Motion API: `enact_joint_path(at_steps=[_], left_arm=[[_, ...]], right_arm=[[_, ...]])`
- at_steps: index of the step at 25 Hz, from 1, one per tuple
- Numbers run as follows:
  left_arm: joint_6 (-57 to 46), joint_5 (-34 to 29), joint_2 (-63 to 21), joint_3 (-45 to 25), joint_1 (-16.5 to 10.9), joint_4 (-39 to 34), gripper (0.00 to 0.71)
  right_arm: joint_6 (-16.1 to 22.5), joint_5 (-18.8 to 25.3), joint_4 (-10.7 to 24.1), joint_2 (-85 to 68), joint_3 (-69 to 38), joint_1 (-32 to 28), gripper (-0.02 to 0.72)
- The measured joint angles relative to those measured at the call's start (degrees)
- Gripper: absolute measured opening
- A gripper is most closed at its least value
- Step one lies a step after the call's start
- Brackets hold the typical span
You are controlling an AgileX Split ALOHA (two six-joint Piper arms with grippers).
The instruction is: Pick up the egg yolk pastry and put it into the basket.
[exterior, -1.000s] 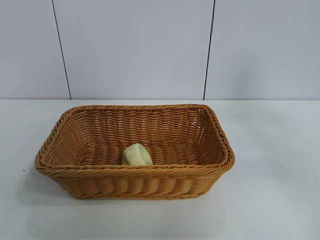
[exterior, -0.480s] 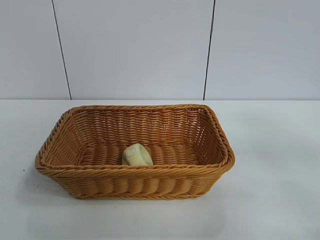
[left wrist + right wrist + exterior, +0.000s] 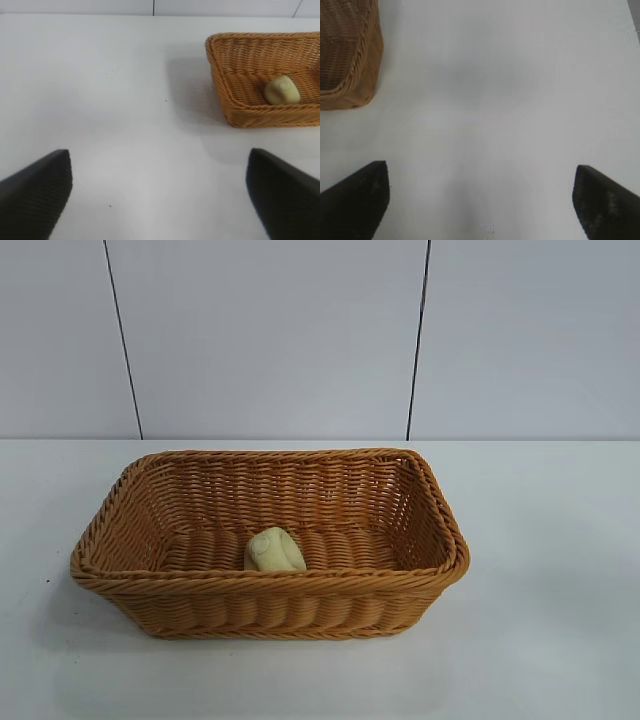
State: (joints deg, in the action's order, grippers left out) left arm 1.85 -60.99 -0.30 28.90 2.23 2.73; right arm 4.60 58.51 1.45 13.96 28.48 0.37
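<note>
So the egg yolk pastry point(image 3: 274, 550) is sitting inside the wicker basket point(image 3: 160, 585), resting on the woven floor clear of the basket's near long wall, roughly at the middle of that wall's length. It's a pale cream-yellow lump with a couple of creases, and nothing is touching it besides the basket bottom. The basket itself stands flat on the white table point(image 3: 550, 620), with a grey panelled wall point(image 3: 270, 340) behind it. Neither arm shows up in the exterior view. From the left wrist view, the left gripper point(image 3: 160, 192) hangs over bare table well off to the side of the basket, fingers spread wide apart with nothing between them, and you can see the pastry point(image 3: 282, 90) in the basket point(image 3: 225, 95) from there too. The right gripper point(image 3: 480, 200) is likewise spread wide and holding nothing, over bare table on the basket's other side, with just a corner of the basket point(image 3: 355, 75) in its view.
</note>
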Motion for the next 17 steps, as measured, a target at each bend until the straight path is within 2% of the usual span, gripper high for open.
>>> enact_joint_path(at_steps=[8, 17], left_arm=[[0.0, 0.0, 0.0, 0.0, 0.0, 0.0, 0.693], [0.0, 0.0, 0.0, 0.0, 0.0, 0.0, 0.693]], right_arm=[[-0.2, 0.0, -0.1, -13.7, -0.1, 0.0, 0.694], [-0.2, 0.0, -0.2, -14.2, -0.1, 0.2, 0.694]])
